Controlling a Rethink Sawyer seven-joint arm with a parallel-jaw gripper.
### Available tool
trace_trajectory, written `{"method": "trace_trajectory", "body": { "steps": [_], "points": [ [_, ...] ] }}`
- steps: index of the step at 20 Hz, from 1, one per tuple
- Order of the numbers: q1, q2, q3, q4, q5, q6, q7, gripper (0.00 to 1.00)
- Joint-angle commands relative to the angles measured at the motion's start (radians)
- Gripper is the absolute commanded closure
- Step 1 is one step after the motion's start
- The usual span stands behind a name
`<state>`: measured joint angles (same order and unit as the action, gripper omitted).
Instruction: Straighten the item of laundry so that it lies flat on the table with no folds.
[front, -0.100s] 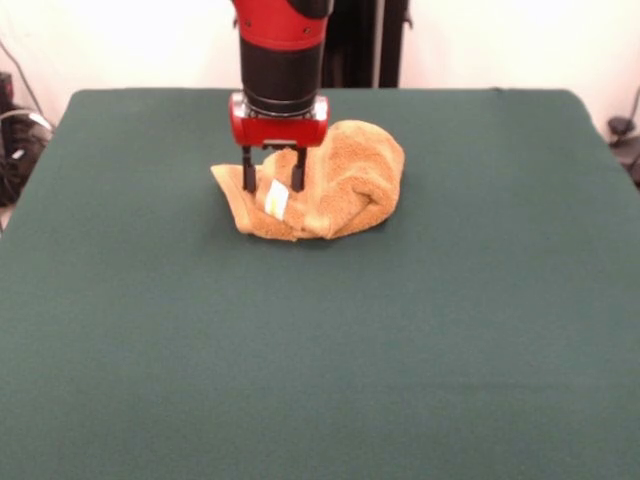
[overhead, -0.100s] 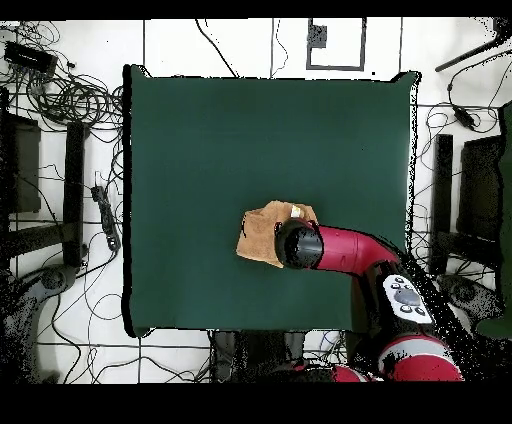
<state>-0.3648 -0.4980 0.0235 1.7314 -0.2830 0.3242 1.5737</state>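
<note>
The pincer (front, -0.100s: 272, 184) stands spread, its two fingers (front, -0.100s: 248, 172) pressed into the left part of the crumpled orange towel (front, -0.100s: 345, 185) — the white tag (front, -0.100s: 277, 199) between them, the bunched bulk to its right — likely seeking a fold to pull flat on the green desk (front, -0.100s: 320, 350).

- The towel (front, -0.100s: 340, 185) is golden-orange terry, with a paler band running across its folds.
- At its 8 o'clock side sits a small white tag (front, -0.100s: 277, 199) with a yellowish tint.
- The table (front, -0.100s: 320, 350) wears plain dark green cloth, no pattern.
- The gripper (front, -0.100s: 272, 184) has black fingers under a red block; the arm above is black, then red.
</note>
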Motion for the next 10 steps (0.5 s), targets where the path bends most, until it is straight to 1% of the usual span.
{"method": "trace_trajectory", "body": {
  "steps": [1,2,10],
  "points": [
    [-0.006,0.082,0.104,-0.003,-0.001,-0.059,0.106,0.00],
    [-0.004,0.082,0.101,-0.003,-0.002,-0.055,0.103,1.00],
    [0.004,0.082,0.094,-0.011,-0.012,-0.048,0.094,1.00]
  ]
}}
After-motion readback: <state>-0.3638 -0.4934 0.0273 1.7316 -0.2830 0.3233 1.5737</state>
